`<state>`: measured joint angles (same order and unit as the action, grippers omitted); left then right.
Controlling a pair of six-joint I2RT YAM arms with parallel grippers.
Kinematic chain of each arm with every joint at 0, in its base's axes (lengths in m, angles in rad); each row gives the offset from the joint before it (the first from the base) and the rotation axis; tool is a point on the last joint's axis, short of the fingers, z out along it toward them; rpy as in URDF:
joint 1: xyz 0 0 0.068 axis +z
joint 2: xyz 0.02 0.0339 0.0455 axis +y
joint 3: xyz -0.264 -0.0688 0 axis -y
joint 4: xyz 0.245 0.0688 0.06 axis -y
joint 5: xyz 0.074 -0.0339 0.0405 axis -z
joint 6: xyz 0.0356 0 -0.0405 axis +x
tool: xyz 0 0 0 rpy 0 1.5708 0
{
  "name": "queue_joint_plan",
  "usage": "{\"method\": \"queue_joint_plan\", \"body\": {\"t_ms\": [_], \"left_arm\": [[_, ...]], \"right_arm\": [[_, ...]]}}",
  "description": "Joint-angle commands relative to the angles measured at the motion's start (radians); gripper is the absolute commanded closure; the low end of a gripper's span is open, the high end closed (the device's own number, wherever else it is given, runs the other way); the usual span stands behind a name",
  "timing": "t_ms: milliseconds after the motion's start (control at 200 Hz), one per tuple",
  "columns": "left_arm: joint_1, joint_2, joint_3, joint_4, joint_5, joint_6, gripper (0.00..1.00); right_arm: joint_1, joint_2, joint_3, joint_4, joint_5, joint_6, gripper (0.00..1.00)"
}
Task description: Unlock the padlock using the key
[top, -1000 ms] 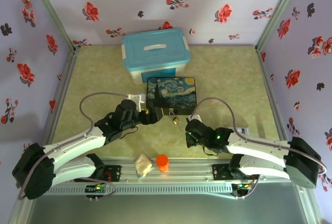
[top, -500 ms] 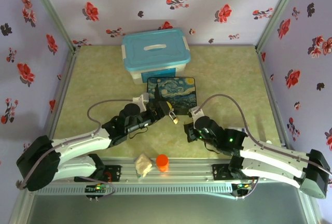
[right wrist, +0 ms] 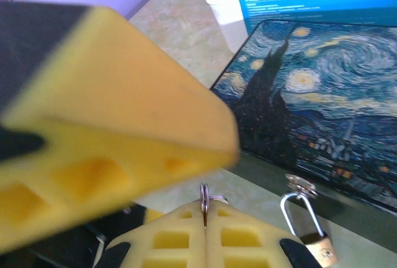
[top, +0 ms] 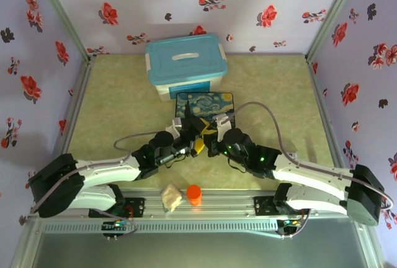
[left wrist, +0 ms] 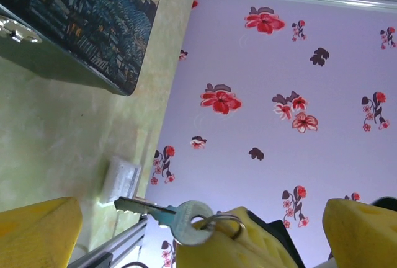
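By the painted box (right wrist: 322, 94): key (left wrist: 170, 217) may swing

My right gripper (right wrist: 205, 218) pinches the key by its ring. My left gripper (left wrist: 198, 234) is spread wide around it. The padlock (right wrist: 312, 237) hangs from the clasp (right wrist: 301, 187). Held by the ring, the key could pivot and miss the keyhole.

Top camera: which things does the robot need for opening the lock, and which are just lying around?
Needed:
padlock, hanging from the painted box
key, its ring pinched in the right end effector

Just lying about:
blue-lidded tub
orange cylinder
crumpled pale lump
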<state>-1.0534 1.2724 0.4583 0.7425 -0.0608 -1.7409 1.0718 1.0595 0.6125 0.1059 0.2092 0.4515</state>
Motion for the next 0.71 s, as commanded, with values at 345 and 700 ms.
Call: {"method": "queue_joint_plan", "body": {"t_ms": [345,700], "left_arm": [[-0.011,0.017,-0.054,0.231,-0.154,-0.098,0.09],[-0.005,0.027,-0.072,0.172,-0.159,-0.105,0.27]], "right_arm": [[0.019,0.055,-0.013,0.169,-0.067,0.045,1.00],[0.019,-0.006,-0.047,0.130,-0.042,0.040,1.00]]}}
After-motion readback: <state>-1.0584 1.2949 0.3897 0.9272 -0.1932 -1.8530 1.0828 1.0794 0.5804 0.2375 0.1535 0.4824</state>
